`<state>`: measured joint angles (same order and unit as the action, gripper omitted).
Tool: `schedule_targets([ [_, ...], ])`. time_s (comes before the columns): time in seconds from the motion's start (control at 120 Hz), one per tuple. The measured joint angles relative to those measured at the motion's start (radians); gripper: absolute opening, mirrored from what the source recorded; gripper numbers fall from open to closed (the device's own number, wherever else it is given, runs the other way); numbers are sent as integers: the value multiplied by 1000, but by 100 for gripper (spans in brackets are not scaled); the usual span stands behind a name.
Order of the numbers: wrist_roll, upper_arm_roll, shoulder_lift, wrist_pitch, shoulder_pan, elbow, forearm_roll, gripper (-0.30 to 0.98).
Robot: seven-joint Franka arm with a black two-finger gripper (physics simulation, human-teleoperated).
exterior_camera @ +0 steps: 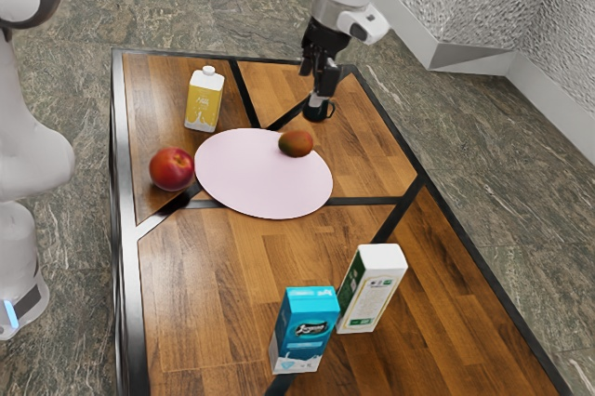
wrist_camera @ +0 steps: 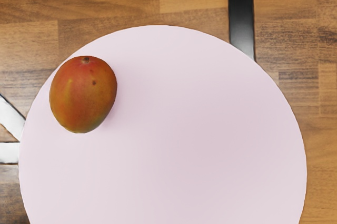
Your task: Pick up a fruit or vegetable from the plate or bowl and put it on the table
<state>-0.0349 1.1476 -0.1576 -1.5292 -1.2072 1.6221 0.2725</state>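
My gripper (exterior_camera: 319, 89) hangs above the table, higher in the exterior view than the mango and a little to that view's right of it; whether it is open or shut is not clear. The red-green mango (exterior_camera: 296, 143) lies on the round pale pink plate (exterior_camera: 263, 178), close to its rim. From above, the wrist view has the same mango (wrist_camera: 83, 94) resting on the plate (wrist_camera: 200, 129) by its edge, with nothing held in front of the camera. A red apple-like fruit (exterior_camera: 172, 169) sits on the wooden table beside the plate.
A yellow-and-white bottle-shaped carton (exterior_camera: 204, 100) stands behind the apple-like fruit. Blue (exterior_camera: 305, 329) and white-green (exterior_camera: 371, 288) cartons stand in the exterior view's foreground. A small dark mug-like object (exterior_camera: 316, 112) is around the gripper's lower end. Bare wood of the table (exterior_camera: 204, 275) shows before the plate.
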Motion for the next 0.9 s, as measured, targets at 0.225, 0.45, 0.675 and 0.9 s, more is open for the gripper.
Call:
schedule_targets([
  [0.225, 22, 48, 33, -162, 38, 83, -36, 69],
  [0.45, 90, 128, 16, -243, 60, 142, -64, 69],
  [0.675, 204, 150, 35, -418, 146, 286, -44, 69],
  [0.9, 327, 144, 25, -549, 149, 339, -60, 69],
])
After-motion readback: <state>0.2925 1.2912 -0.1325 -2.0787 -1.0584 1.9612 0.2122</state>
